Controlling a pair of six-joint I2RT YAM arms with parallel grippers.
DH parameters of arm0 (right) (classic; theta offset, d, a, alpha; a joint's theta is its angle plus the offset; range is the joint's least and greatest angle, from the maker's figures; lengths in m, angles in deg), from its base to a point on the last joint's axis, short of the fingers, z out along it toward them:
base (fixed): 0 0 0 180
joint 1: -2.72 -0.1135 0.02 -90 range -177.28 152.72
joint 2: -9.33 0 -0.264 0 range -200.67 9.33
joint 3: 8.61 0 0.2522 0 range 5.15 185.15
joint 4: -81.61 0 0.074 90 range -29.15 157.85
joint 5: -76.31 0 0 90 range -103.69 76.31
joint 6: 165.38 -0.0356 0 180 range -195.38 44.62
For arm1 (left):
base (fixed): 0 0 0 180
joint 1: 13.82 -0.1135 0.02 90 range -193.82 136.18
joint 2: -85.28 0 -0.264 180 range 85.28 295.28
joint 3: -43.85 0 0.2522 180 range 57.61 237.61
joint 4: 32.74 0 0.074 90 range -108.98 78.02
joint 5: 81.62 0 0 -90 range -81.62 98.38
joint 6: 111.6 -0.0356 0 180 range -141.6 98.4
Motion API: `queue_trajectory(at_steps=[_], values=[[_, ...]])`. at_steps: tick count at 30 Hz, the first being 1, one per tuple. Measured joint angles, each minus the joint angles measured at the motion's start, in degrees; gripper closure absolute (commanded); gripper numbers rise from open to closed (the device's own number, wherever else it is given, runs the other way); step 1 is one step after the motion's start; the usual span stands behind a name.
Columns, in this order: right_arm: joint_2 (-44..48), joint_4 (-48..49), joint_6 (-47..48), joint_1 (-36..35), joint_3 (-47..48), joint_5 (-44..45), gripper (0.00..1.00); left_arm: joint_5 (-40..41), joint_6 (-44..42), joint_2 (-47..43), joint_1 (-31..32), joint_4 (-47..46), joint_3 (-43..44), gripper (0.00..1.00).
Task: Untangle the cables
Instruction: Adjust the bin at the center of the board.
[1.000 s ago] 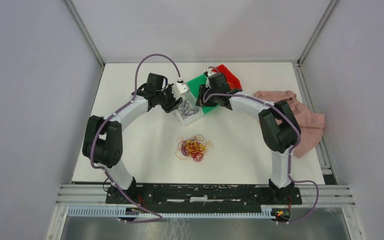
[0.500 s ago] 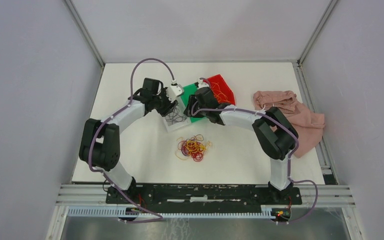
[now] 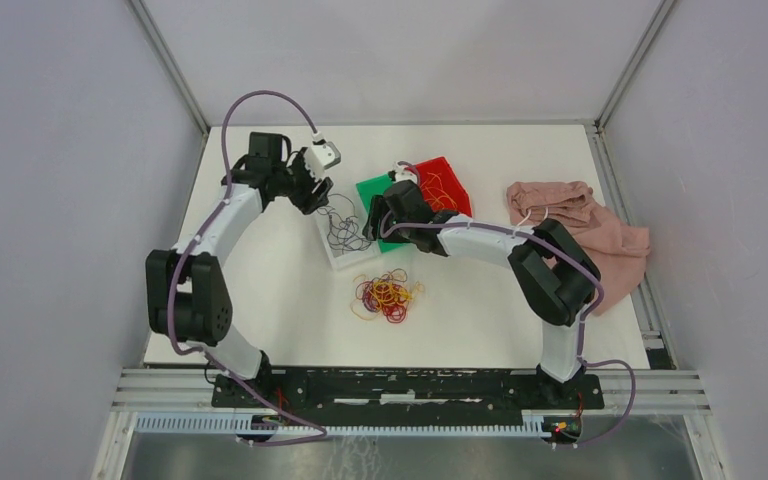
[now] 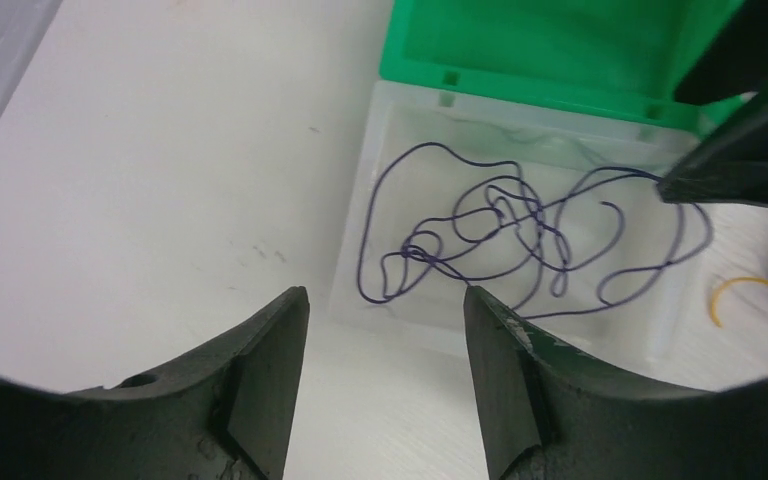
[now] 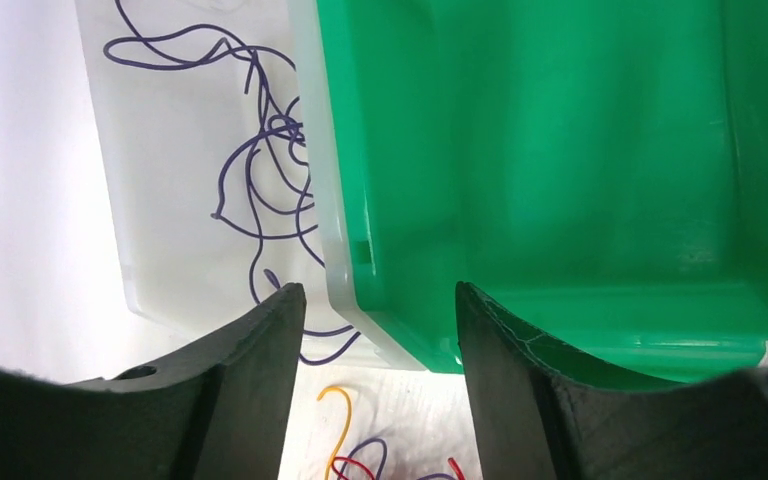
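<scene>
A loose clump of yellow, red and dark cables lies on the white table in front of the bins. Dark purple cables lie tangled in a clear bin. My left gripper hovers open over the table just left of that bin, nothing between its fingers. My right gripper is open above the seam where the clear bin meets a green bin. A yellow cable end shows below its jaws.
A red bin holding yellow cables stands right of the green one. A crumpled pink cloth lies at the table's right edge. Metal frame posts rise at the back corners.
The left arm drew back and to the left, off the clear bin. The right gripper moved left, uncovering the red bin, and the clear bin sits further left. Both grippers opened wider.
</scene>
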Motion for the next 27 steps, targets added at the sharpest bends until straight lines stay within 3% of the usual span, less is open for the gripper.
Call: queue_trajectory(at_steps=[4, 8, 10, 18, 27], values=[[0.0, -2.6, 0.3, 1.4, 2.4, -3.0, 0.30, -3.6, -0.7, -5.0, 0.0, 5.6, -0.6, 0.32], [0.0, -5.3, 2.5, 4.3, 5.6, -6.6, 0.32, -5.6, -0.6, -9.9, -0.8, 9.6, -2.3, 0.17], [-0.5, -8.1, 5.0, 5.7, 8.7, -8.4, 0.32, -6.1, 0.1, -11.8, -1.2, 10.0, -4.9, 0.15], [-3.3, -19.6, 16.4, 9.2, 21.0, -6.8, 0.35, -0.5, 11.6, -14.8, 1.0, 2.7, -21.4, 0.11], [-5.4, -26.1, 25.0, 11.2, 23.3, 1.6, 0.40, 6.9, 16.9, -12.3, 3.0, -6.9, -22.1, 0.17]])
